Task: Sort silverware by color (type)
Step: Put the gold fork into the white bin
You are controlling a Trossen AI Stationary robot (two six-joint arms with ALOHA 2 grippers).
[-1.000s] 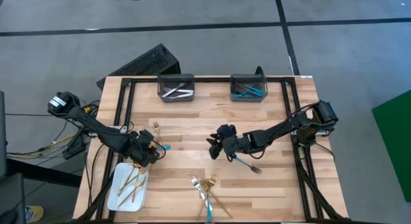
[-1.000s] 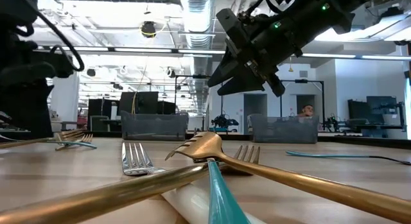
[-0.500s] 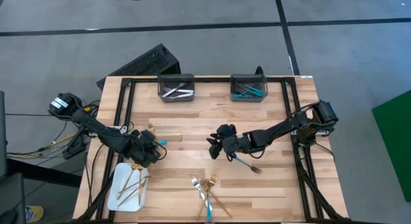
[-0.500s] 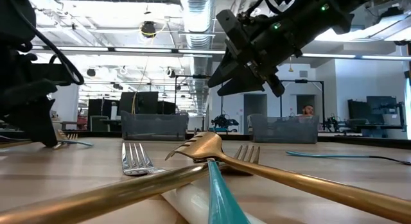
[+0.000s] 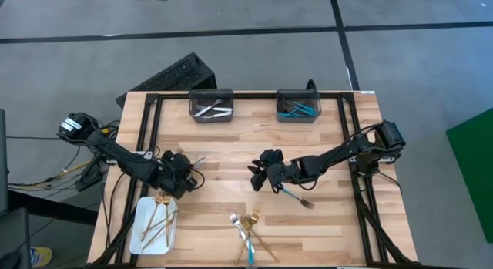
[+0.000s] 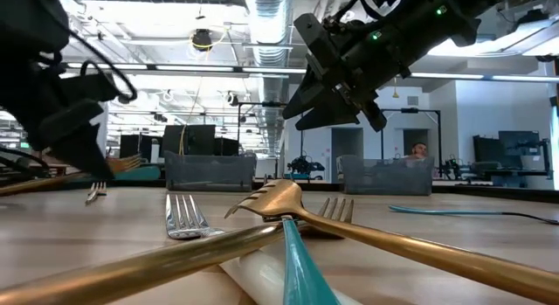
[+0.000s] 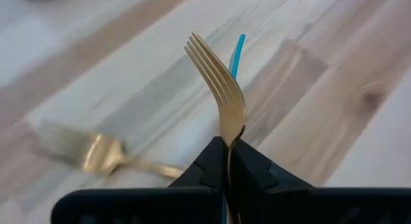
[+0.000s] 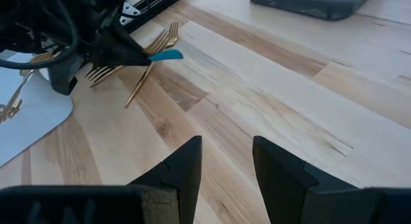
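Observation:
My left gripper (image 5: 183, 173) is at the table's left, shut on a gold fork (image 7: 221, 89) whose tines stick out past the fingers. A turquoise handle (image 7: 237, 54) shows right behind the fork, and its end (image 8: 168, 55) juts from the same fingers. Another gold fork (image 8: 153, 49) lies flat on the wood beside them. My right gripper (image 5: 260, 176) hangs open over the table's middle, its fingers (image 8: 186, 163) apart with bare wood between them. A turquoise-handled fork (image 5: 294, 196) lies just to its near right. My left gripper pinches the gold fork at its neck (image 7: 230, 135), just below the tines, between its two fingers. The fingers slant down from the table's left. The tines (image 6: 122, 163) are off the wood. Whether the turquoise handle is pinched too, I cannot tell.
A white tray (image 5: 145, 237) with gold forks lies at the near left. Two dark bins stand at the far edge, one with silver pieces (image 5: 212, 105), one with turquoise pieces (image 5: 298, 105). A heap of mixed forks (image 5: 248, 226) sits at the near edge.
My left gripper has shut on the gold fork, tipped and rolled, and shifted slightly toward the far right. The fork's tines and the turquoise handle have come up off the wood. My right arm has kept still.

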